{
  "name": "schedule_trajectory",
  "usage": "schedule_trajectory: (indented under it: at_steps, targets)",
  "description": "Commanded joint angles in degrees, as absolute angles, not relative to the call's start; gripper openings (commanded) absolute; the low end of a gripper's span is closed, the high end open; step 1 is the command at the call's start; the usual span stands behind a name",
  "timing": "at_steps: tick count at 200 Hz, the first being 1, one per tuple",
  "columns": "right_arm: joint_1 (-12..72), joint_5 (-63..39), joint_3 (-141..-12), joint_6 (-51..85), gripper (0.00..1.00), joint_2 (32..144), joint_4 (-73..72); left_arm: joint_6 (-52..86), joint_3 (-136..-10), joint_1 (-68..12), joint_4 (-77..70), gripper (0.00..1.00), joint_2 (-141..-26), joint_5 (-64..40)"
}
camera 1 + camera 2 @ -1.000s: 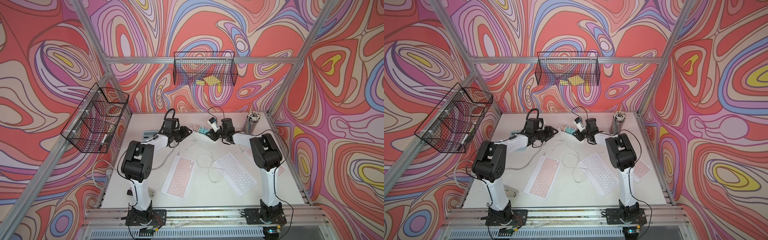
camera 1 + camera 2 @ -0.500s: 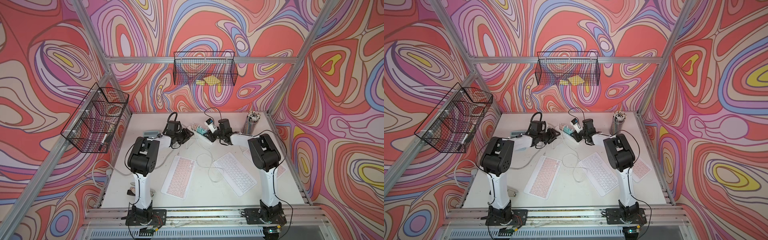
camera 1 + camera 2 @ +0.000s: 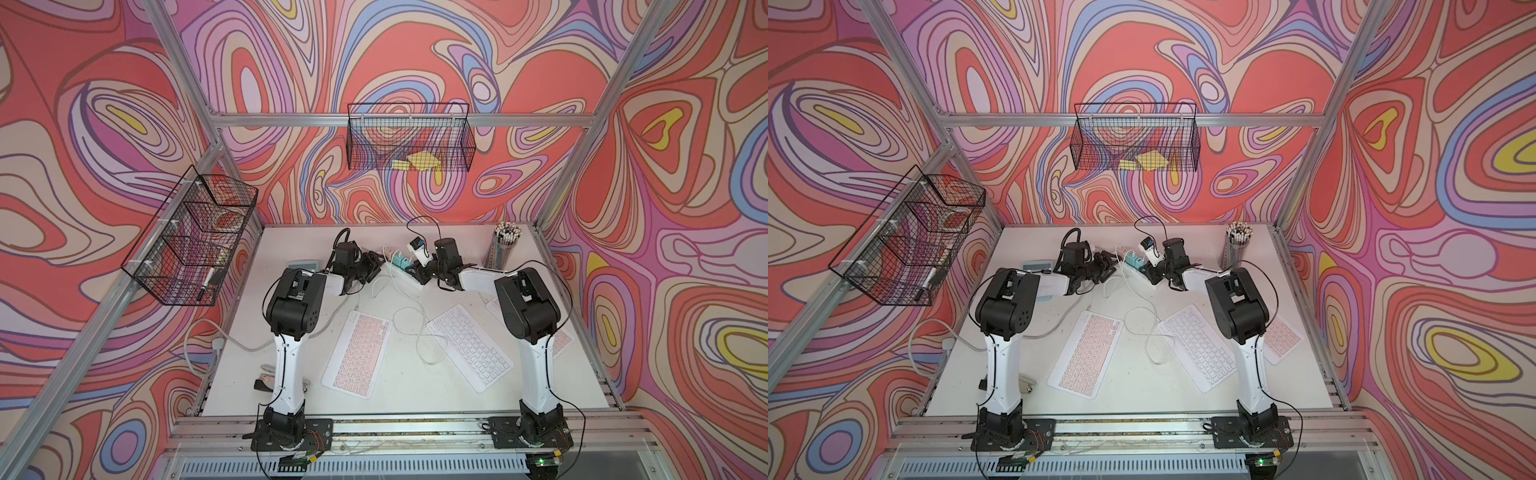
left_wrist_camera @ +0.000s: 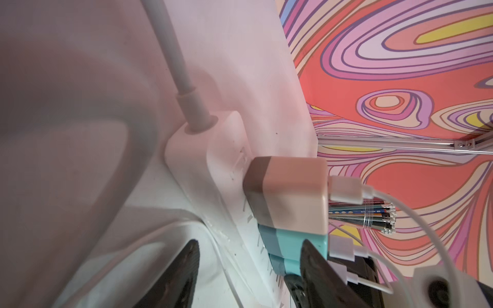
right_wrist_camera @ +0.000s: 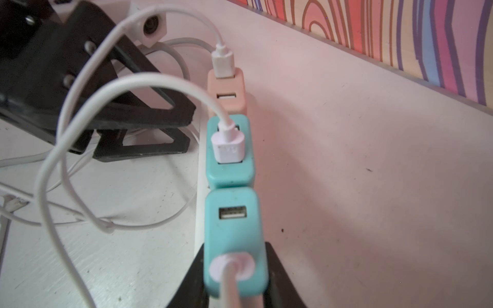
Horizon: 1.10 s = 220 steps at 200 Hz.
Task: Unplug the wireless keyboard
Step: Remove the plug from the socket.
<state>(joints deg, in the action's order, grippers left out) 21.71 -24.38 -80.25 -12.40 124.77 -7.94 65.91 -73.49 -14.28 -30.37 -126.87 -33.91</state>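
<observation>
Three chargers (image 5: 229, 149) sit in power strip (image 5: 199, 213) at table's (image 3: 415, 395) rear | right gripper (image 5: 234, 246) pinches nearest teal charger (image 5: 233, 226) | left gripper (image 4: 249, 245) partly open, empty | white keyboard (image 3: 469, 347) mid-table | USB plug (image 5: 230, 268) likely light, stiff, slick: grasp its body, not limp cord (image 5: 229, 289).

On the bench (image 3: 415, 390) we count three keyboards (image 3: 358, 357), three chargers (image 5: 229, 173), one power strip (image 4: 192, 160), one cup of pencils (image 3: 503, 249); also two robot arms (image 3: 291, 307) and two wire baskets (image 3: 457, 141).
</observation>
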Motion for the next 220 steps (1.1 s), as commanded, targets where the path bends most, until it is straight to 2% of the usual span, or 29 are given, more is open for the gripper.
schedule_trajectory:
  at_steps: [1,52,116,187,220]
  targets:
    - [23.02,-24.26,-79.19,-12.17,0.31,124.27,-7.47,69.14,-73.39,-14.21,-37.92,0.64,-126.91,-34.56]
    - [23.51,-23.93,-80.07,-12.48,0.31,124.78,-6.51,73.33,-73.76,-15.15,-43.1,0.66,-129.46,-33.79]
    - [24.12,-23.69,-80.9,-12.94,0.31,125.18,-5.56,73.48,-76.45,-16.86,-41.36,0.66,-131.7,-33.8]
    - [24.76,-23.6,-81.08,-13.21,0.32,125.33,-5.19,69.82,-77.17,-19.06,-31.18,0.64,-132.11,-30.66]
    - [24.73,-23.47,-81.04,-13.01,0.32,125.33,-5.27,68.55,-77.1,-19.67,-25.32,0.59,-131.47,-28.2]
